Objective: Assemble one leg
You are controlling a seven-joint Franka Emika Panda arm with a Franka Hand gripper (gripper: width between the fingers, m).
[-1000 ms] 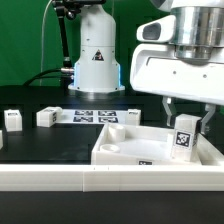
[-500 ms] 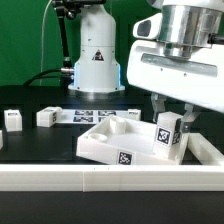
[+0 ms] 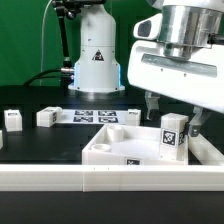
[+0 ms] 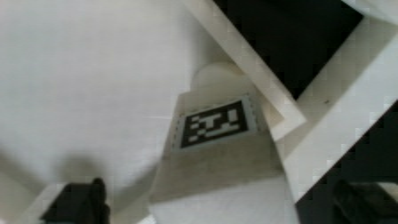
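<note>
My gripper (image 3: 176, 122) is at the exterior view's right, open around a leg (image 3: 173, 136), a small white block with a black-and-white tag. The leg stands upright, its lower end inside the large white square panel (image 3: 108, 152) with a raised rim. In the wrist view the leg (image 4: 217, 125) runs between my two dark fingers (image 4: 80, 200), over the panel's flat inside (image 4: 89, 80) near a rim. Four more legs lie on the black table: three at the left (image 3: 12, 119) (image 3: 47, 116) and one behind the panel (image 3: 131, 116).
The marker board (image 3: 92, 115) lies flat at the back middle. The robot's white base (image 3: 95, 60) stands behind it. A white ledge (image 3: 60, 178) runs along the table's front edge. A green backdrop closes the rear.
The leg between my fingers tilted half a second ago and now stands upright again. The panel has turned and slid towards the exterior view's left.
</note>
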